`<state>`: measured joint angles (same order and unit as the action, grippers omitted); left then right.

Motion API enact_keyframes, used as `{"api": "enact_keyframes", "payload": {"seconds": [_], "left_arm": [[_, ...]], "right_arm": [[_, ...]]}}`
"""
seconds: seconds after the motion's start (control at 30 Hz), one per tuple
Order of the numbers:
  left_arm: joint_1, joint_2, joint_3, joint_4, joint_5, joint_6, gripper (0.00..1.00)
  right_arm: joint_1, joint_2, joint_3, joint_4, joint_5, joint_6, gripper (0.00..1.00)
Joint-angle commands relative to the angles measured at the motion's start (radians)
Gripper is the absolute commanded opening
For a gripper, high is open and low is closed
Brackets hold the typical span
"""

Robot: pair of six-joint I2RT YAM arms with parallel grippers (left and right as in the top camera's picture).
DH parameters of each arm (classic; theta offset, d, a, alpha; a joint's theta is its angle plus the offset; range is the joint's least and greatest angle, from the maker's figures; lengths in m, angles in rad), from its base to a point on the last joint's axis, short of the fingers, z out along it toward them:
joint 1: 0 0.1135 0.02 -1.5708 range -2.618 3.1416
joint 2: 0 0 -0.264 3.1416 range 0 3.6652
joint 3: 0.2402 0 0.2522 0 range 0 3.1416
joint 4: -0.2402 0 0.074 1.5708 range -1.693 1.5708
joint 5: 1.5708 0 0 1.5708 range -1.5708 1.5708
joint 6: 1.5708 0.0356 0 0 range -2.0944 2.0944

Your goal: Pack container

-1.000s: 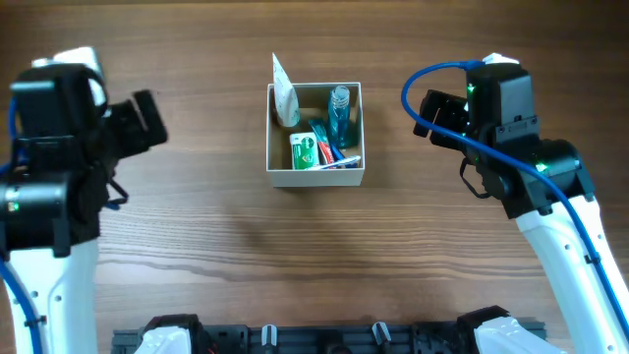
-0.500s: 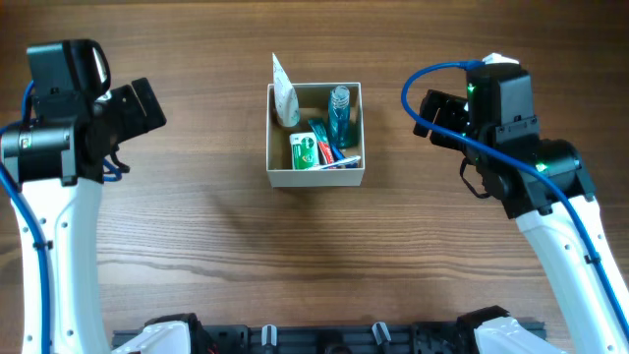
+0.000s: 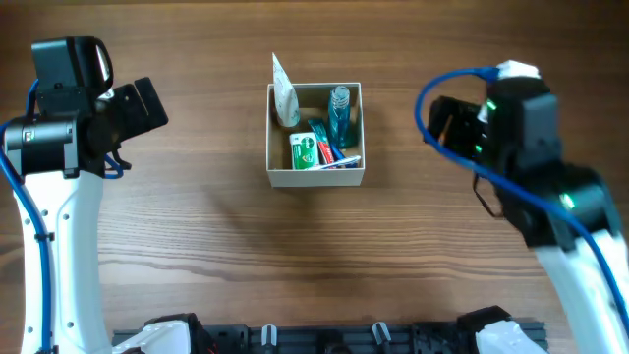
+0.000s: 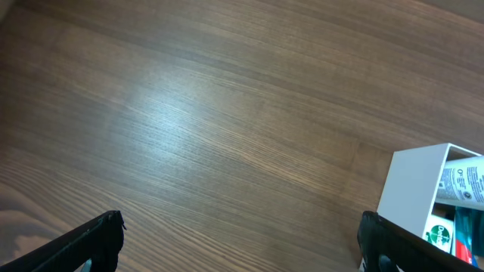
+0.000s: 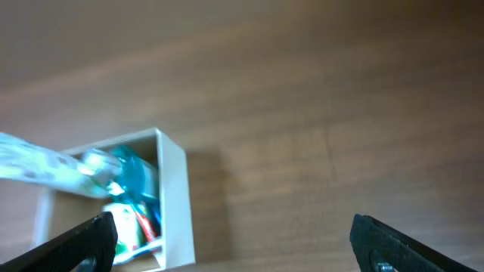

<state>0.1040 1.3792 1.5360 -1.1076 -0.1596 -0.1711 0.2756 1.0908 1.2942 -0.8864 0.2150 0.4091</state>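
The container (image 3: pixel 314 178), a square white-walled box with a tan inside, stands at the table's upper middle. It holds a white tube (image 3: pixel 284 94), a blue bottle (image 3: pixel 339 111), a green-and-white packet (image 3: pixel 304 150) and toothbrushes. Its corner shows in the left wrist view (image 4: pixel 412 189) and in the blurred right wrist view (image 5: pixel 172 196). My left gripper (image 3: pixel 147 108) is open and empty, well left of the container; its fingertips frame bare wood in the left wrist view (image 4: pixel 238 242). My right gripper (image 3: pixel 442 123) is open and empty, right of the container, and also shows in the right wrist view (image 5: pixel 234 242).
The wooden table (image 3: pixel 314 256) spreads around the container. A black rail (image 3: pixel 324 337) runs along the front edge.
My left arm came down and settled early on. My right arm has now shifted slightly right and upward, with motion blur. The container and its contents have not moved.
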Motion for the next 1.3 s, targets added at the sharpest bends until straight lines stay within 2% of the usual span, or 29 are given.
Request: {"api": "enact_keyframes", "payload": {"seconds": [0.0,0.17,0.37,0.5,0.63,0.83,1.27], "left_arm": [[0.006,0.005,0.002,0.002,0.017,-0.017,1.00],[0.006,0.005,0.002,0.002,0.017,-0.017,1.00],[0.006,0.005,0.002,0.002,0.017,-0.017,1.00],[0.006,0.005,0.002,0.002,0.017,-0.017,1.00],[0.006,0.005,0.002,0.002,0.017,-0.017,1.00],[0.006,0.005,0.002,0.002,0.017,-0.017,1.00],[0.006,0.005,0.002,0.002,0.017,-0.017,1.00]], "right_arm": [[-0.031,-0.192,-0.096,0.091,0.016,-0.109,1.00],[-0.158,-0.434,-0.365,0.286,-0.137,-0.243,1.00],[-0.281,-0.732,-0.709,0.357,-0.217,-0.242,1.00],[-0.288,-0.896,-0.897,0.368,-0.217,-0.215,1.00],[-0.288,-0.986,-1.021,0.402,-0.218,-0.191,1.00],[-0.288,-1.069,-1.160,0.476,-0.216,-0.106,1.00],[-0.289,-1.087,-1.159,0.483,-0.209,-0.119,1.00]]}}
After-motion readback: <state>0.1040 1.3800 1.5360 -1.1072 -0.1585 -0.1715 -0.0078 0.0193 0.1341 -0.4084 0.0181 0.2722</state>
